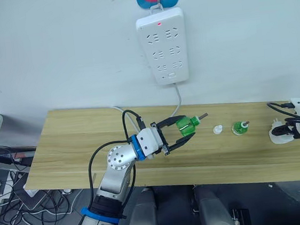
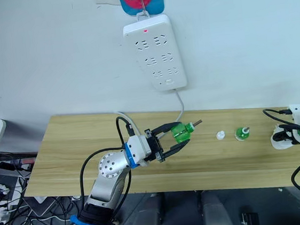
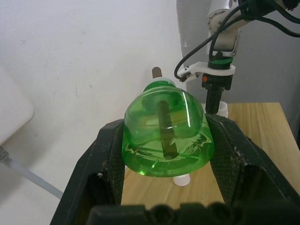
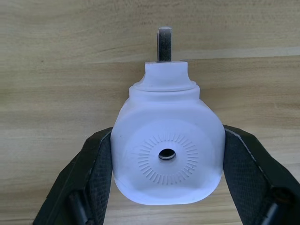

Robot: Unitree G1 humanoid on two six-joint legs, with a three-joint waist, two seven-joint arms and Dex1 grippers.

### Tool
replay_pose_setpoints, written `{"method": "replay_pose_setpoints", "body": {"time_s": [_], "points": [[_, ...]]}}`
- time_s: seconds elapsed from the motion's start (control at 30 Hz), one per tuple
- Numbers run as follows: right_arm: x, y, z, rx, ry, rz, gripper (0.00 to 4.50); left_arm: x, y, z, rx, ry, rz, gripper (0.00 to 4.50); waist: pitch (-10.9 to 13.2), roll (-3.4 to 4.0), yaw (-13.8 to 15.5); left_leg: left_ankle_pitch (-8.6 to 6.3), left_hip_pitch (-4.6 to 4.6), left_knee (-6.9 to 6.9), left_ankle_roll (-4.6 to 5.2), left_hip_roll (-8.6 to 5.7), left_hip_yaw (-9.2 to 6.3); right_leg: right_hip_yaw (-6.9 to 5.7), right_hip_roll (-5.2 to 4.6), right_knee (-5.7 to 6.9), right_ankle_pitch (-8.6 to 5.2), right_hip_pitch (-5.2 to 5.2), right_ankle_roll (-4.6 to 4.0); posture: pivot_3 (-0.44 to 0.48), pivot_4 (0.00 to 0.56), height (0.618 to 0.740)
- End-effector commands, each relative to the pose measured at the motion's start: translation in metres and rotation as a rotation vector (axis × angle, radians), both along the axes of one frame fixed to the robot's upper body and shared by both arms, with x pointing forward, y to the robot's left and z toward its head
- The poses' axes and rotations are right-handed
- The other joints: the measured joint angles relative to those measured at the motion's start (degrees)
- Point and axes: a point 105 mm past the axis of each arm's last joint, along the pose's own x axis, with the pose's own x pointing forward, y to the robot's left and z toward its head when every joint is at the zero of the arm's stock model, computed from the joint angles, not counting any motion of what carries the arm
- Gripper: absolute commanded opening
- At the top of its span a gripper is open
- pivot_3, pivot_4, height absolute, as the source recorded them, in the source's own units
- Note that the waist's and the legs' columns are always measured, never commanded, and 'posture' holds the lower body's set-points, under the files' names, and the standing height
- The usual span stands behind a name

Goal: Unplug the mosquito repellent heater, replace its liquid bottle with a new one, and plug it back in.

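Green bottle clamped in left gripper mid-frame — right gripper grips white heater at worktop's right edge.

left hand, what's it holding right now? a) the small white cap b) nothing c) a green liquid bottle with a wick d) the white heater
c: the left hand is shut on the green bottle, its wick pointing toward the right hand, which holds the white heater.
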Motion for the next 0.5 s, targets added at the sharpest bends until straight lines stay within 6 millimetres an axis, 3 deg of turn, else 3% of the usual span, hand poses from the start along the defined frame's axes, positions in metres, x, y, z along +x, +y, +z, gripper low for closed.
{"method": "replay_pose_setpoints", "body": {"time_s": [0.03, 0.2, 0.33, 0.5], "points": [[-0.006, -0.010, 0.010, -0.005, -0.017, -0.014, 2.91, -0.004, -0.004, 0.005, -0.010, -0.020, -0.021, 2.26, 0.00, 0.00, 0.02, 0.00, 0.00, 0.00, 0.00, 0.00, 0.00, 0.00, 0.00, 0.00, 0.00, 0.00, 0.00, 0.236, 0.377, 0.740], [-0.018, -0.007, 0.031, 0.064, -0.037, 0.032, 2.91, -0.007, -0.003, 0.002, -0.009, 0.005, -0.052, 2.26, 0.07, 0.11, 0.13, 0.00, -0.04, -0.01, 0.00, -0.02, 0.00, 0.00, -0.01, -0.01, 0.00, -0.03, 0.00, 0.230, 0.379, 0.740], [-0.035, 0.021, 0.062, 0.260, -0.090, 0.115, 2.91, -0.014, 0.001, -0.001, -0.001, 0.028, -0.112, 2.26, 0.14, 0.24, 0.07, -0.01, -0.06, -0.06, -0.01, 0.02, 0.01, 0.00, -0.01, -0.02, 0.00, -0.07, 0.00, 0.222, 0.377, 0.740], [-0.090, 0.069, 0.083, 0.557, -0.068, 0.309, 2.91, -0.027, 0.009, -0.002, 0.018, 0.014, -0.215, 2.26, 0.18, 0.32, 0.33, -0.01, -0.11, -0.21, -0.01, 0.04, -0.24, -0.02, -0.01, -0.10, -0.02, -0.04, 0.03, 0.185, 0.372, 0.740]]}}
